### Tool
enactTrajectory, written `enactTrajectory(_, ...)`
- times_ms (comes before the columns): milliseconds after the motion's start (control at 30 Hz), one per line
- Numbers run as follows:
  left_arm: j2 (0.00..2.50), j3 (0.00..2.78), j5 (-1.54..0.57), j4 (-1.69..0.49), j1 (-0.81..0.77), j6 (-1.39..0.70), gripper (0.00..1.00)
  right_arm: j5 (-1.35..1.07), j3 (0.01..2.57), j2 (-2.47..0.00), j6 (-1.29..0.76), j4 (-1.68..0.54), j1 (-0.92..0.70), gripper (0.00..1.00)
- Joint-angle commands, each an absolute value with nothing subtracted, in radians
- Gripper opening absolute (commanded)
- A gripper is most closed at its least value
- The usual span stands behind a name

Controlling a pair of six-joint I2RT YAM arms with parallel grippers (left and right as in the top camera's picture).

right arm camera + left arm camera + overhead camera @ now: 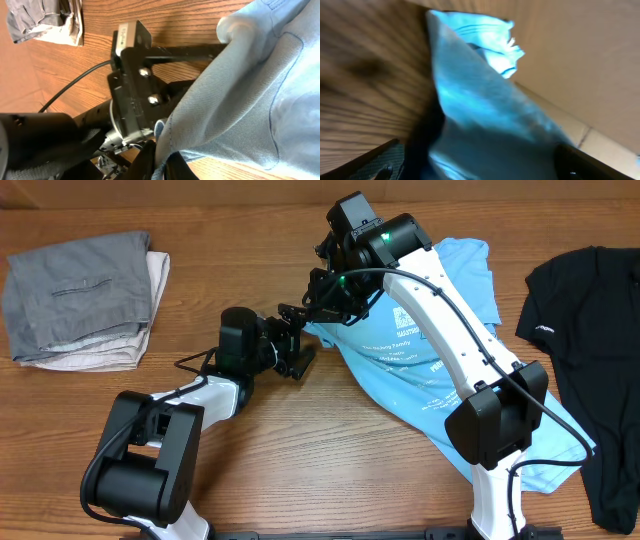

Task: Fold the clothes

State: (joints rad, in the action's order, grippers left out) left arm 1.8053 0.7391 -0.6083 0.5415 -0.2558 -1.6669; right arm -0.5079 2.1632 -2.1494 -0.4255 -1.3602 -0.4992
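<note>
A wood-grain counter [250,460] carries three lots of laundry, with a light blue T-shirt [400,370] spread across its centre-right, white print [402,345] facing up and much of the cloth lying beneath the white right arm. The shirt runs from the far edge of the counter down toward the near side, its right hem near a black shirt [590,360] that lies flat at the right edge. Well apart, in the far left corner, sits a stack of folded grey clothes [80,295]. Both arms meet at the blue shirt's left edge. The right end effector [161,165] is pinched tight on a fold of the blue cloth, its two dark fingers pressed together with the hem caught between them and the fabric rising away from the grip. The left end effector [480,165], reaching in from the near left, stands wide, its dark fingers showing at the two lower corners of its own wrist view and a lifted, creased ridge of blue cloth between them. That view is blurred, and whether either finger touches the cloth cannot be told.
</note>
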Motion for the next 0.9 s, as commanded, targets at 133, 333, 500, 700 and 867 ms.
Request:
enactTrajectory(133,1.813,0.741,-0.593,0.58,-0.258,-1.747,0.89,-0.509,2.16,-2.123,-0.443,-1.351,-0.505,0.1)
enactTrajectory(333,1.813,0.741,-0.588,0.577,-0.259,-1.748,0.68,-0.509,2.16,-2.123,-0.443,-1.351,-0.505,0.1)
enactTrajectory(500,1.813,0.741,-0.584,0.578,-0.253,-1.727,0.43,-0.509,2.16,-2.123,-0.443,-1.351,-0.505,0.1)
enactTrajectory(700,1.813,0.741,-0.666,0.58,-0.22,-1.297,0.53,-0.509,2.16,-2.123,-0.442,-1.352,-0.505,0.1)
enactTrajectory(867,1.813,0.741,-0.722,0.483,-0.181,-1.018,0.67,-0.509,2.16,-2.123,-0.442,-1.352,-0.505,0.1)
